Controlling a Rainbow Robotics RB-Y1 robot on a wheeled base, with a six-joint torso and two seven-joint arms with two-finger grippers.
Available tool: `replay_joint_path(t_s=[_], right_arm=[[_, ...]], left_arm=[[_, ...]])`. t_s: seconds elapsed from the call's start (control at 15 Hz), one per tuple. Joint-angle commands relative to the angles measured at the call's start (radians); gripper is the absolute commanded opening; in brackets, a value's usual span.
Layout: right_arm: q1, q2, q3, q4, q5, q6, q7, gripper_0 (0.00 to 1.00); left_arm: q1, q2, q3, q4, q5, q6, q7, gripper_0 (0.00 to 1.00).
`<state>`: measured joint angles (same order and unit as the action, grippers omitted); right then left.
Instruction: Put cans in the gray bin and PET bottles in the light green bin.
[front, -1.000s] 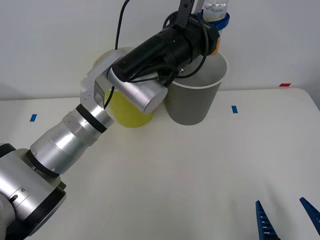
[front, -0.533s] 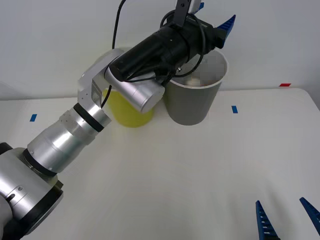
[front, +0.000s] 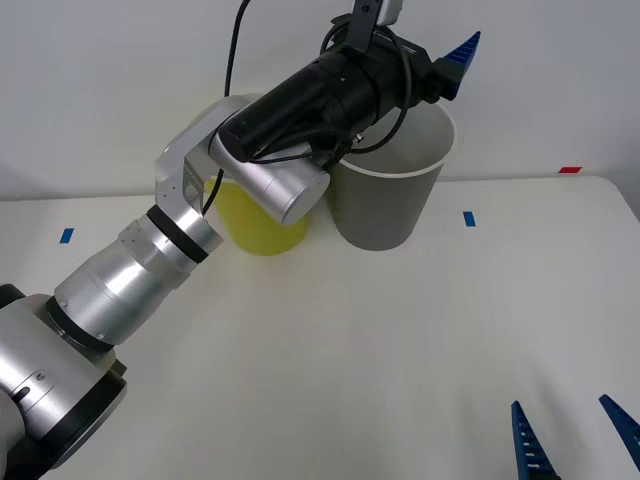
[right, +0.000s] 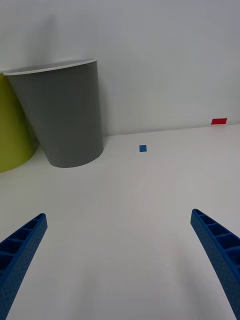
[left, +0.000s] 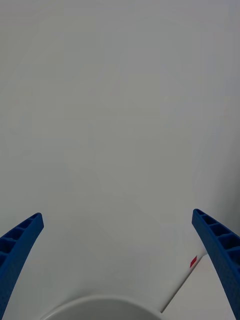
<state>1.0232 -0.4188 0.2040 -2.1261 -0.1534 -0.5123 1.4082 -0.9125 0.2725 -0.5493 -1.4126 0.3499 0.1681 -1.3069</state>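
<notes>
We held our left gripper (front: 440, 62) spread and empty above the gray bin (front: 385, 205); its thin wall looked light and tippable, best gripped at the rim.

We see our left gripper (left: 120, 265) with its 2 blue fingers (left: 218, 255) spread wide, facing a pale wall (left: 120, 110) above a white bin rim (left: 105, 306).

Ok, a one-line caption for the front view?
Left gripper open above tall dark gray bin, beside yellow-green bin; right gripper open near table edge.
</notes>
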Motion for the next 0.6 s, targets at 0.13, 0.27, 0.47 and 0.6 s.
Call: replay_joint_path(t_s=[0.13,0.27,0.47,0.6], right_arm=[[0.0,0.0,0.0,0.0,0.0,0.0,0.0,1.0],[0.0,0.0,0.0,0.0,0.0,0.0,0.0,1.0],[0.0,0.0,0.0,0.0,0.0,0.0,0.0,1.0],[0.0,0.0,0.0,0.0,0.0,0.0,0.0,1.0]], left_arm=[[0.001,-0.003,0.0,-0.023,0.0,0.001,-0.002,1.0],[0.001,0.036,0.0,-0.074,0.0,0.022,-0.002,1.0],[0.015,0.116,0.02,-0.243,0.037,0.185,0.005,1.0],[0.1,0.136,0.101,-0.387,0.087,0.312,-0.04,1.0]])
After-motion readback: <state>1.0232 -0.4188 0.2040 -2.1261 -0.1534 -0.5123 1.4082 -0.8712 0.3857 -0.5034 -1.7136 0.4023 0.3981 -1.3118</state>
